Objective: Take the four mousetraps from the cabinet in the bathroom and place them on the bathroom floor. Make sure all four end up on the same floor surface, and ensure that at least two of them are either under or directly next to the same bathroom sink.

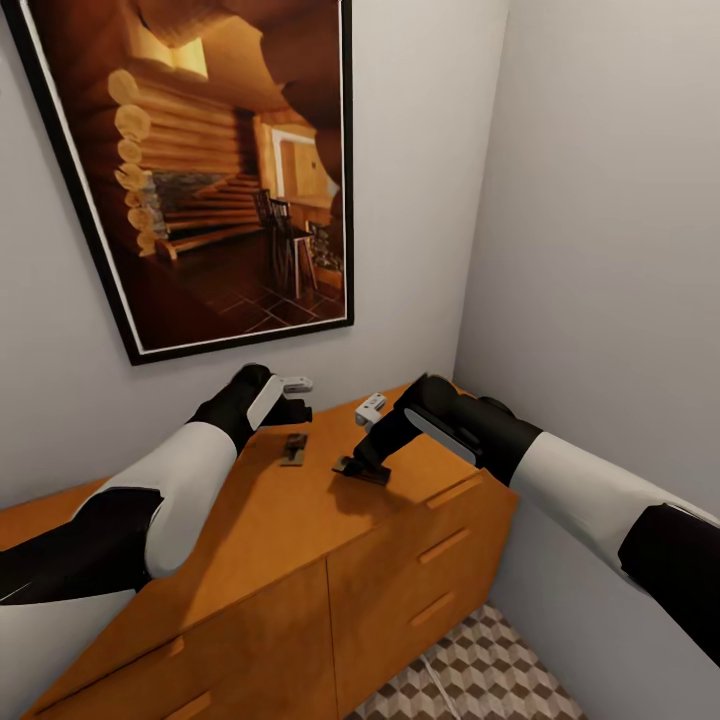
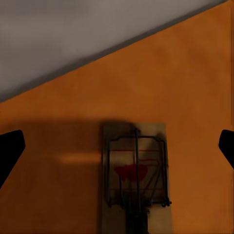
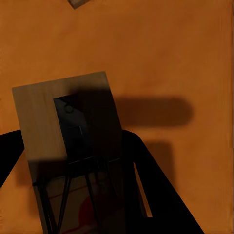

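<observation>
The low orange-brown wooden cabinet [image 1: 300, 560] stood in a corner of pale grey walls, its smooth matte top reaching to both walls and its flat drawer fronts carrying wooden bar handles. Above it hung a large black-framed picture of a log-cabin interior [image 1: 215, 165]. At the cabinet's foot lay a narrow strip of bathroom floor tiles printed with brown, beige and white cubes [image 1: 480, 675], hemmed in by the right-hand wall.

Two small flat rectangular tan wooden mousetraps with dark wire lay on the cabinet's top near its back edge. The left gripper [image 1: 297, 407] hovered just above one mousetrap [image 1: 294, 449] [image 2: 136, 178], which showed a red mark under its wire frame; the black fingers [image 2: 10, 148] were spread wide, well clear of the board on either side. The right gripper [image 1: 360, 468] was down at the other mousetrap [image 3: 73, 146], nearer the top's right back corner; its dark fingers [image 3: 146, 190] flanked the board, though whether they pinched it I cannot tell.
</observation>
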